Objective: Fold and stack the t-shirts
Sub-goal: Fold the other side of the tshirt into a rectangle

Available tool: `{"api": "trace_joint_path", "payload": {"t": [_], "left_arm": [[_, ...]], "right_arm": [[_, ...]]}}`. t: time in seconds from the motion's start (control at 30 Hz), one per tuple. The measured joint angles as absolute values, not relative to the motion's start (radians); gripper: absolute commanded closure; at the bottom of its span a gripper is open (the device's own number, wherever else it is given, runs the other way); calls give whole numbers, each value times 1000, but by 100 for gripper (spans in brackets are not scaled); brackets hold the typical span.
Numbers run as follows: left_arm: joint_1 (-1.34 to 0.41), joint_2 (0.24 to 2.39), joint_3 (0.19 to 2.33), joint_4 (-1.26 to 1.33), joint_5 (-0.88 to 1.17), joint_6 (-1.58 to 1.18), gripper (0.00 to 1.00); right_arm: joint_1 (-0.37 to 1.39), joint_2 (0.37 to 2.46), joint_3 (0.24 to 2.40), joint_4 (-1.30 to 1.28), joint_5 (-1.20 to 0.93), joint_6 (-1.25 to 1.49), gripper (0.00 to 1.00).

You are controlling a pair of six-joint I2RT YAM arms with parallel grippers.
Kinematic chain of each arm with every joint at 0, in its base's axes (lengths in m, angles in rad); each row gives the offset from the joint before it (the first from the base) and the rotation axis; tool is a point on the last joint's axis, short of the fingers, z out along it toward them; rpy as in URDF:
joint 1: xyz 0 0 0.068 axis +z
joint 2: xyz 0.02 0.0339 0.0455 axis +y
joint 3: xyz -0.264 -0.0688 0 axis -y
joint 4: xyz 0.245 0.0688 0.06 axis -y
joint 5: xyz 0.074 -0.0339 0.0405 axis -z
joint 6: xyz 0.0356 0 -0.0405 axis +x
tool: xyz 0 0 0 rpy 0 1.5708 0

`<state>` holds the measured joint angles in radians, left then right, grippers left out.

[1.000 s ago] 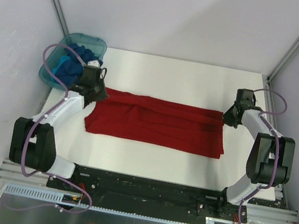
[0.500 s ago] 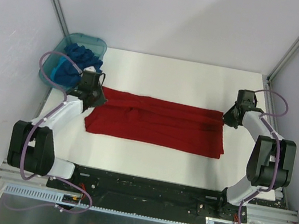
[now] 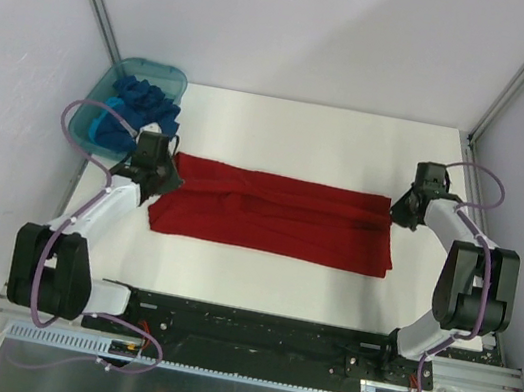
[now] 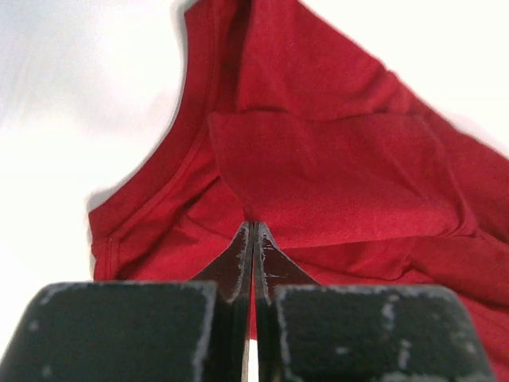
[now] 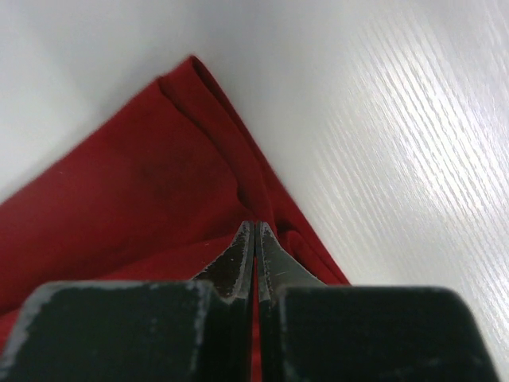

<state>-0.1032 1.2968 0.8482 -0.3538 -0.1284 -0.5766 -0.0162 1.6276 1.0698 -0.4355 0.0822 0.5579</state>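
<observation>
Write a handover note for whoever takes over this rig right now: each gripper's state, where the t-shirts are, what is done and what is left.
Grippers: left gripper shut, empty, hovering above the left end of the red t-shirt; right gripper shut, empty, hovering just above its right end.
Things: the red t-shirt lies flat on the table as a long band between the arms; the blue t-shirts sit heaped in the teal tub at the far left.
Done: the red one looks folded lengthwise.
Left: finish folding it, fold the blue ones, stack all.
</observation>
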Motion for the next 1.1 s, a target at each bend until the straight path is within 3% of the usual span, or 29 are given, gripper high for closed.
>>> {"api": "trace_joint_path", "payload": {"t": [0.07, 0.13, 0.23, 0.37, 0.53, 0.73, 1.1], "left_arm": [[-103, 1301, 822, -356, -122, -587, 100], [-102, 1315, 803, -358, -113, -604, 98], [-101, 1340, 783, -362, -97, -622, 86], [-100, 1363, 780, -366, -75, -630, 64], [-99, 1362, 782, -366, -58, -611, 55], [-111, 1363, 842, -371, -9, -562, 58], [-280, 1647, 1072, -329, 39, -553, 80]], "right_arm": [[-19, 1628, 1039, -432, 80, 558, 96], [-26, 1628, 1006, -433, 67, 561, 83], [-36, 1628, 983, -436, 58, 570, 67], [-41, 1606, 977, -436, 55, 567, 65], [-13, 1524, 978, -425, 78, 566, 69], [189, 1557, 1036, -382, 113, 566, 71], [467, 1860, 1228, -257, 82, 577, 74]]}}
